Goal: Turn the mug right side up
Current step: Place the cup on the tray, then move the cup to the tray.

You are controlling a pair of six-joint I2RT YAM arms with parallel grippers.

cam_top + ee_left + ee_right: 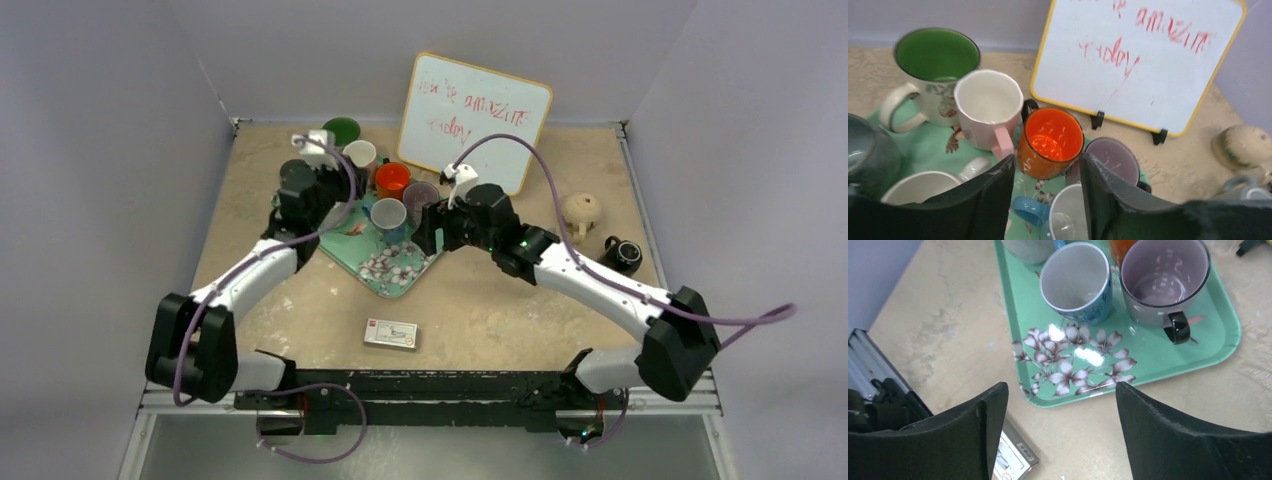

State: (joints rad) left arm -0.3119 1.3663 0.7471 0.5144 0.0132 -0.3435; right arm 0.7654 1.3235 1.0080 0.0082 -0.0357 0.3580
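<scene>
Several mugs stand mouth-up on the green floral tray (395,272). A blue mug (388,213) with a white inside stands upright near the tray's middle. My left gripper (1047,157) hovers behind and to the left of it, open; the blue mug (1063,215) and its handle show below the gap, with nothing held. My left gripper (345,205) sits just left of that mug. My right gripper (428,228) is open and empty to the mug's right. In the right wrist view my right gripper (1060,386) is over the tray's near corner, with the blue mug (1075,277) further ahead.
Around the blue mug stand an orange mug (1053,135), a purple-grey mug (1163,275), a pink mug (988,100) and a green mug (935,55). A whiteboard (474,118) leans at the back. A small card box (391,334) lies in front of the tray; a beige pot (581,209) sits at the right.
</scene>
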